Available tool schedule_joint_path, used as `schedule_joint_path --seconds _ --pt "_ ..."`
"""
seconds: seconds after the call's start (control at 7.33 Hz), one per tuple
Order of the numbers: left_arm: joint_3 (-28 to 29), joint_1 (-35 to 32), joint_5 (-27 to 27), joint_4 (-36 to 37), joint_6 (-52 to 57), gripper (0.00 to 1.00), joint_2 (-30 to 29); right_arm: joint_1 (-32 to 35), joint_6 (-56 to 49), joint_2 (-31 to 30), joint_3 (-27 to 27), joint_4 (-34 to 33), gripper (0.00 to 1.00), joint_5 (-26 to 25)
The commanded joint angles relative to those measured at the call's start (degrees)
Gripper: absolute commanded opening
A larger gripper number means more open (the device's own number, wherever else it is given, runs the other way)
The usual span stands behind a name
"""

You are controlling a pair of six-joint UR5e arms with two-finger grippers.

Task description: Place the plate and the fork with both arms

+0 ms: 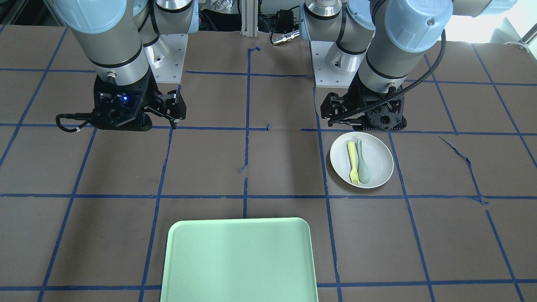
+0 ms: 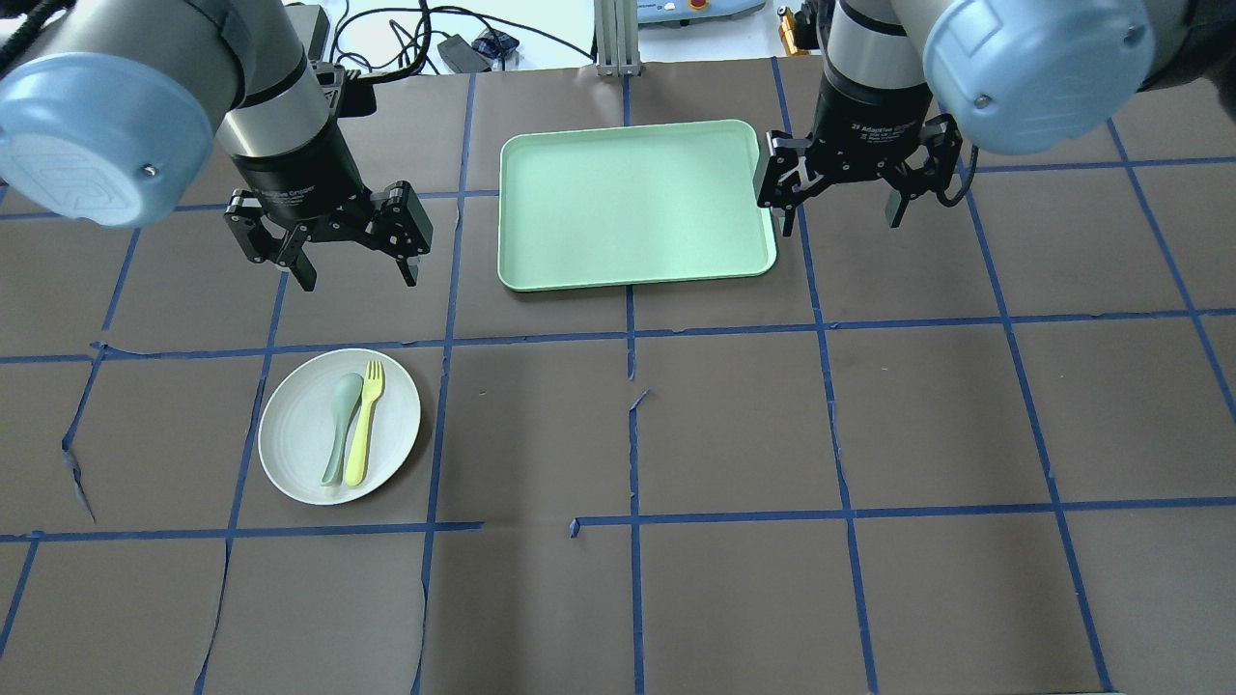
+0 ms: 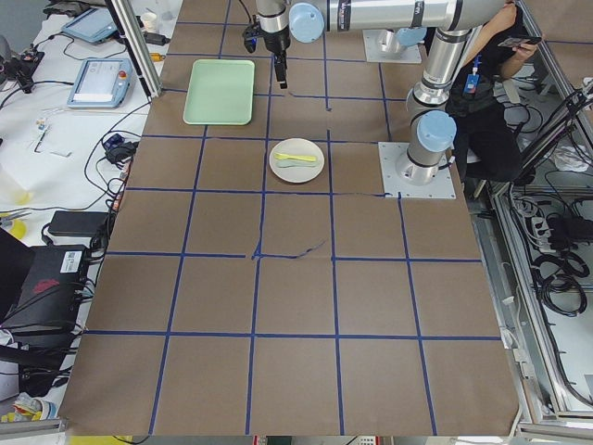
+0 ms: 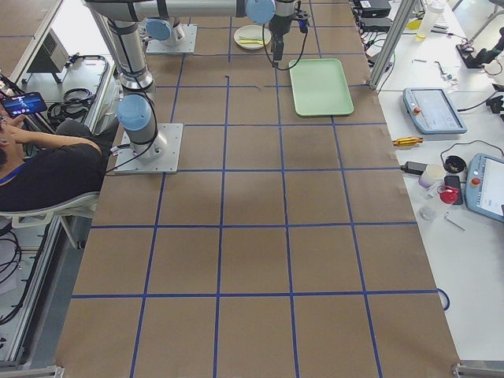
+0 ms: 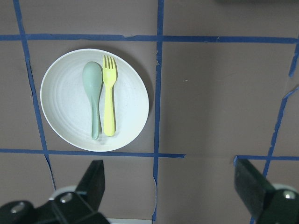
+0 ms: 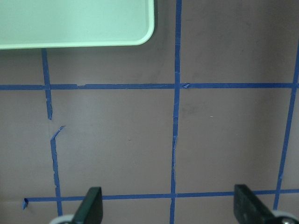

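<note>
The off-white plate (image 2: 294,439) lies on the table on my left side, with the pale yellow fork (image 2: 364,425) lying on it beside a grey-green spoon (image 2: 340,425). They also show in the left wrist view: the plate (image 5: 65,102), the fork (image 5: 108,102). My left gripper (image 2: 359,275) is open and empty, and hovers just beyond the plate's far edge. My right gripper (image 2: 840,220) is open and empty, above the table beside the right edge of the mint-green tray (image 2: 632,203). In the front view the plate (image 1: 379,161) lies just in front of my left gripper (image 1: 365,123).
The spoon (image 5: 93,93) lies against the fork's left side on the plate. The tray's corner shows in the right wrist view (image 6: 74,23). Blue tape lines cross the brown table cover, torn in places. Monitors, cables and a seated person are off the table's edges.
</note>
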Motion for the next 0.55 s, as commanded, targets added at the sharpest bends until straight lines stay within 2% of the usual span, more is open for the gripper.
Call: schedule_joint_path --seconds 0.0,0.41 --pt "0.0 0.0 0.1 0.1 -0.1 1.00 0.0 0.0 0.0 0.0 0.0 -0.4 1.00 0.0" --pt "0.0 0.0 0.1 0.1 -0.1 1.00 0.0 0.0 -0.1 0.1 0.0 -0.8 1.00 0.0"
